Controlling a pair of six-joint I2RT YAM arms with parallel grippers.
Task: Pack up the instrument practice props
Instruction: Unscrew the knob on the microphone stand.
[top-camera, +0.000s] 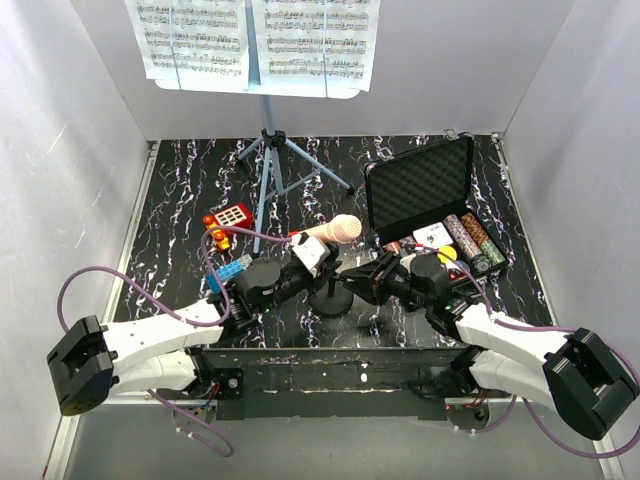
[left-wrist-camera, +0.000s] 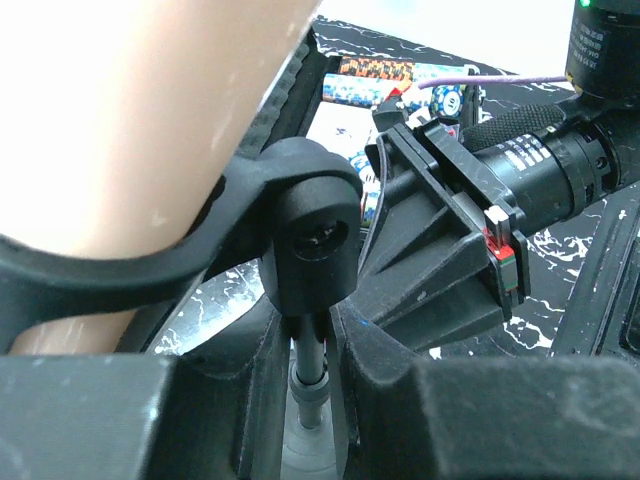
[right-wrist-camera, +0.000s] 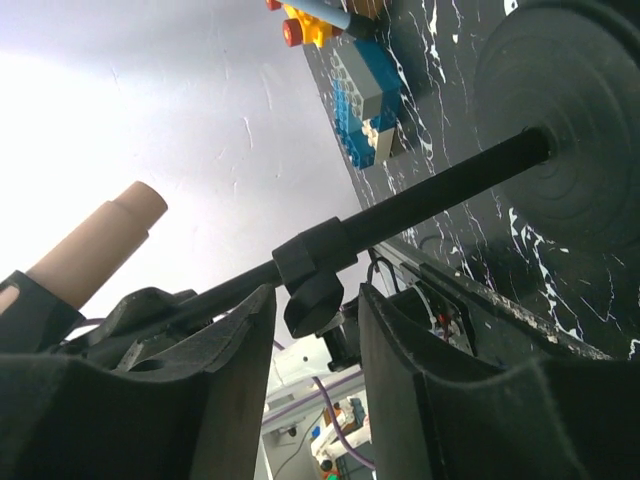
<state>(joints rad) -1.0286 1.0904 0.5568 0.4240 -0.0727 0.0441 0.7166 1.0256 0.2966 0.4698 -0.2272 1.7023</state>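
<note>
The microphone (top-camera: 340, 228), pale-headed, sits tilted in a black clip (left-wrist-camera: 300, 220) on its round-base stand (top-camera: 333, 300) at the table's middle. My left gripper (top-camera: 305, 262) is shut on the stand's thin pole just under the clip (left-wrist-camera: 310, 370); the pale microphone body (left-wrist-camera: 130, 130) fills the view above it. My right gripper (top-camera: 362, 280) is open, its fingers either side of the pole's black knob (right-wrist-camera: 315, 300) with gaps on both sides. The pole (right-wrist-camera: 440, 190) runs to the round base (right-wrist-camera: 570, 120). At the back stands the light-blue music stand (top-camera: 268, 170) carrying sheet-music pages (top-camera: 255, 40).
An open black foam-lined case (top-camera: 420, 185) with rows of poker chips (top-camera: 470, 240) lies at the right, close to my right arm. A red toy keypad (top-camera: 230, 215) and blue bricks (top-camera: 230, 270) lie left of the microphone. White walls enclose three sides.
</note>
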